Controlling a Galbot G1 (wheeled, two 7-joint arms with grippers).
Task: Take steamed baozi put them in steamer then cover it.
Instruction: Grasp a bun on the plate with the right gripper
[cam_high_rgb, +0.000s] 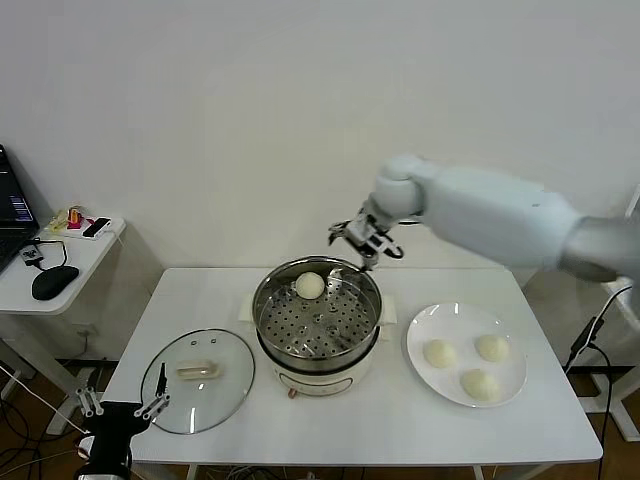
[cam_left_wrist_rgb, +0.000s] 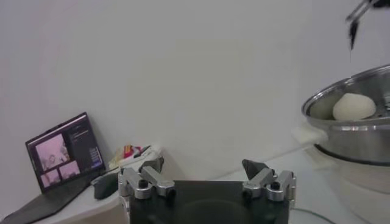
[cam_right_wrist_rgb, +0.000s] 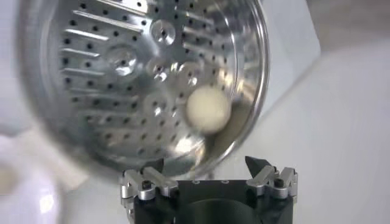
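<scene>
One bun sits in the steamer. The right gripper hangs above its back edge, wide open and empty. The left gripper waits about as high, open too

No text, label, brand, number or sign can be read anywhere in these views. The laptop on the side surface at far left has a lit screen with pinkish panels and rows of small lines, but none of it resolves into legible words. The steamer, its white base, the cover and the plate show no visible markings
</scene>
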